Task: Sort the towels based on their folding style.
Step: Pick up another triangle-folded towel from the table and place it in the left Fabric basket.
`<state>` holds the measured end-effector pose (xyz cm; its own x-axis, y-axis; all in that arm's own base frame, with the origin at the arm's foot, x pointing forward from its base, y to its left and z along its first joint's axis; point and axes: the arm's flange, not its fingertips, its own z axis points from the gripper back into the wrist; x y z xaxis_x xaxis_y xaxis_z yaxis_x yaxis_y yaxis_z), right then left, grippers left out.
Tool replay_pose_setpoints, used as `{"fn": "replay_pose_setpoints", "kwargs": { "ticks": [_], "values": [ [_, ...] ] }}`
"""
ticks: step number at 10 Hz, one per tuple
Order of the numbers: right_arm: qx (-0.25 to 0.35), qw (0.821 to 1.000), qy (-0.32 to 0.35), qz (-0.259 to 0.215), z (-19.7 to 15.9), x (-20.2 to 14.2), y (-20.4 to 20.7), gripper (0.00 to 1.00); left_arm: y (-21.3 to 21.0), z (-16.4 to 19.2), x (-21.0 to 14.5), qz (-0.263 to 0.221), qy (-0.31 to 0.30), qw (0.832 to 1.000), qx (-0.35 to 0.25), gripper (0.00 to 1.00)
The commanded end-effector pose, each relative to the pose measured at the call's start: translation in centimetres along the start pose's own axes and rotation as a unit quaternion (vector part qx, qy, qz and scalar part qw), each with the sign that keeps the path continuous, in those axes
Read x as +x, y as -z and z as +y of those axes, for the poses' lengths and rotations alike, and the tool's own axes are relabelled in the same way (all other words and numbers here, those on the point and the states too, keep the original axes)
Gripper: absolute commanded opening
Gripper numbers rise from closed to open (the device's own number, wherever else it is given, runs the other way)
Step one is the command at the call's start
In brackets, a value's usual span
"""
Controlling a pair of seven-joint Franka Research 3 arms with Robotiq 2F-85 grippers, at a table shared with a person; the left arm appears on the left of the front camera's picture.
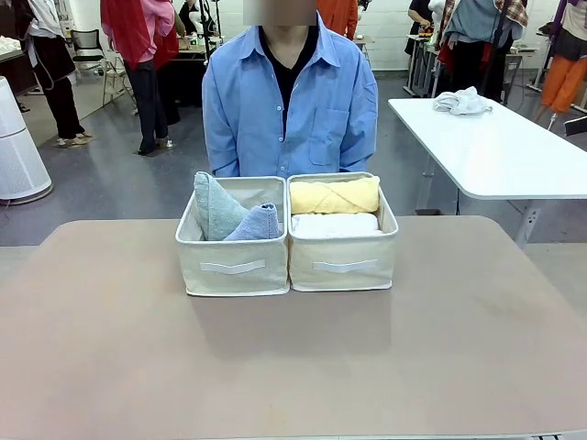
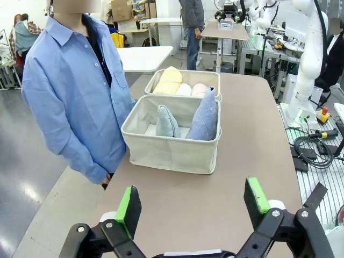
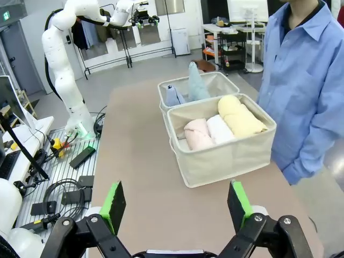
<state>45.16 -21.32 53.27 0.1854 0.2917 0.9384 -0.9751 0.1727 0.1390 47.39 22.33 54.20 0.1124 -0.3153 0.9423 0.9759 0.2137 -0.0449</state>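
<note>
the sorting looks all but finished to me. the two cone-folded towels stand in the left bin (image 1: 232,266): the grey-green cone (image 1: 215,205) and the light blue cone (image 1: 256,223), leaning close together, points up. the rolled ones lie in the right bin (image 1: 343,263), touching the left bin side by side: from the front i see the yellow roll (image 1: 335,195) at the far side and the white roll (image 1: 335,224) nearer me. my right wrist camera adds a pink roll (image 3: 198,134) lying against the white one, with the yellow at the other end of the row. i cannot find a dark grey roll in any picture; it may be hidden low in the bin, i cannot tell.

no towel lies on the tan table (image 1: 293,367), so i judge nothing is left to pick up, unless that dark one is still owed.

the towels are soft terry, the cones standing upright, the rolls plump and tight.

my left gripper (image 2: 192,202) hangs above the table, well back from the bins, jaws spread wide and empty. my right gripper (image 3: 176,205) is the same: jaws wide apart, holding nothing. the person in the blue shirt (image 1: 289,101) stands just behind the bins.
</note>
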Motion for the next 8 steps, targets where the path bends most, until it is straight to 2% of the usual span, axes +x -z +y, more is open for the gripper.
{"fn": "replay_pose_setpoints", "kwargs": {
  "ticks": [1,8],
  "values": [
    [-0.010,1.000,0.000,-0.003,0.36,-0.15,0.51,1.00,-0.04,-0.18,0.13,0.005,0.001,1.000,-0.001,1.00],
    [-0.010,1.000,0.000,-0.003,0.36,-0.15,0.51,1.00,-0.04,-0.18,0.13,0.005,0.001,1.000,-0.001,1.00]
  ]
}}
